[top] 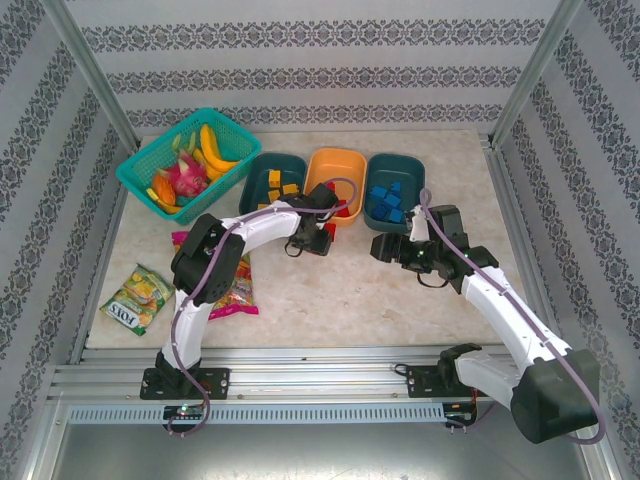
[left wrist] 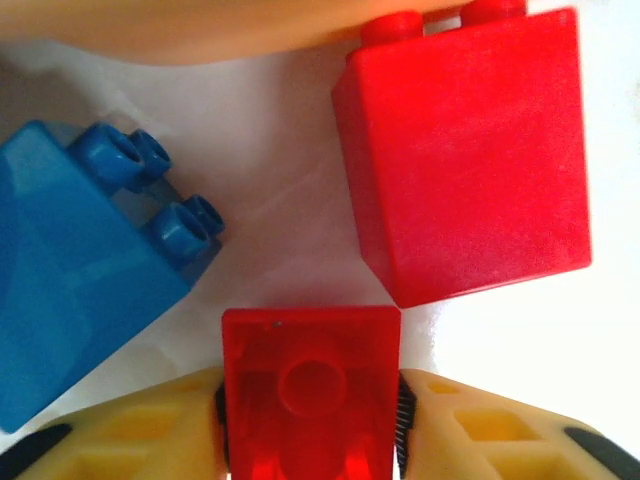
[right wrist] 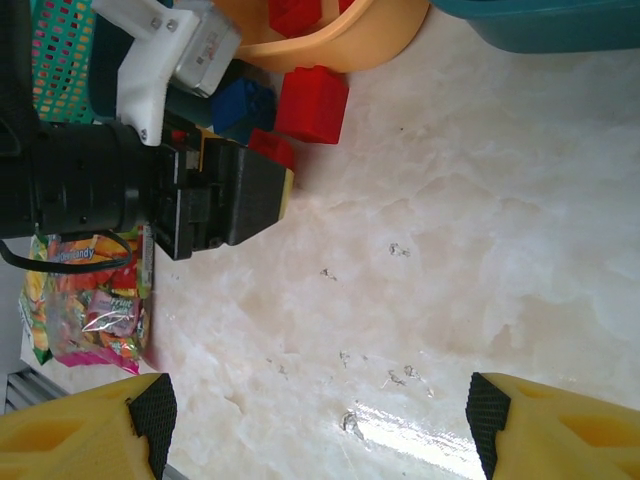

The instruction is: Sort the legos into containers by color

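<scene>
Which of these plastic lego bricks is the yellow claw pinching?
The red plastic brick showing its hollow underside, clamped in the left gripper. The other red brick and the blue brick lie free.

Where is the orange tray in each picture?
Top external: the orange tray sits at the back, between the left teal tray and the right teal tray.
Left wrist: its pale rim runs along the top edge.
Right wrist: its rim curves across the top.
Shared landmark: the loose red brick just outside it.
</scene>
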{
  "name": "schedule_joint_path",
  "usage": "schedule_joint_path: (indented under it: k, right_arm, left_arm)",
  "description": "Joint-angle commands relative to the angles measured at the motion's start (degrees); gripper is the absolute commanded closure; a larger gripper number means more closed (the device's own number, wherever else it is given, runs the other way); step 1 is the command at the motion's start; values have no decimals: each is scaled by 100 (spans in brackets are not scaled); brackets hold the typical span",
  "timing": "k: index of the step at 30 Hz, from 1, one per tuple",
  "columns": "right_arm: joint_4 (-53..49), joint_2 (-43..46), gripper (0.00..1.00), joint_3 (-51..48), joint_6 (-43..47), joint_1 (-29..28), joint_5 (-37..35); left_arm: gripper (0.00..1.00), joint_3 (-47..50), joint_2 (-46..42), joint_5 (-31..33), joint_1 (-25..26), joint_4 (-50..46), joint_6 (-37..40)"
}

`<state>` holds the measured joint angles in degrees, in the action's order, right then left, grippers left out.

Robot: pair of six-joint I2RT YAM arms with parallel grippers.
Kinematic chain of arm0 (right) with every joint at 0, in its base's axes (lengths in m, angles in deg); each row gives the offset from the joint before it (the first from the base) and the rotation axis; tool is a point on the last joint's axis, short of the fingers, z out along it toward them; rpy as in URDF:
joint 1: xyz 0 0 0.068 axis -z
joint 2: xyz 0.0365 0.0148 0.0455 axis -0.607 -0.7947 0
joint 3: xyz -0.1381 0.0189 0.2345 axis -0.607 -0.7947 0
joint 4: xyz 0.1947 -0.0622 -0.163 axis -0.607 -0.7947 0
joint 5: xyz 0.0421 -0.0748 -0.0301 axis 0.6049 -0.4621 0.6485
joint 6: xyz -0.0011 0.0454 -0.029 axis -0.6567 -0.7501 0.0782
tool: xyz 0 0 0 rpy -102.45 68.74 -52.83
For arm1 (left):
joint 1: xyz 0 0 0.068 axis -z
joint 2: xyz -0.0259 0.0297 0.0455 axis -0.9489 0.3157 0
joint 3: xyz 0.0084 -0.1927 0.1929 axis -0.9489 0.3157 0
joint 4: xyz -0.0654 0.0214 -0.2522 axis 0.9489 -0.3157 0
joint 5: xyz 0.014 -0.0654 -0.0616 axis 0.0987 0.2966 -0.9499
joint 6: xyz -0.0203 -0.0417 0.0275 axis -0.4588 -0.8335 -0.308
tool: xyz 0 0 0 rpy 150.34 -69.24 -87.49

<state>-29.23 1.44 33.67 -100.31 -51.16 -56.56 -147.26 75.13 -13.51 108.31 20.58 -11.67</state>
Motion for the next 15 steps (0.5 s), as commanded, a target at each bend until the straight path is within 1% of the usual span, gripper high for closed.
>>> schedule_joint_path:
  k: [1, 4, 6, 12, 15]
  right_arm:
    - [111, -35, 22, 199, 12, -71, 128]
    - [125, -38, 22, 208, 7, -68, 127]
    - [137, -42, 22, 224, -6, -64, 131]
    - [166, 60, 22, 382, -46, -60, 163]
    - [377, 140, 22, 484, -225, -55, 129]
  left_arm:
    - [59, -89, 37, 282, 104, -350, 68]
    - [65, -9, -45, 396, 147, -355, 75]
    - [67, 60, -173, 453, 185, -352, 39]
    - [68, 255, -1014, 343, 240, -517, -432]
    - [68, 79, -1302, 205, 212, -661, -629]
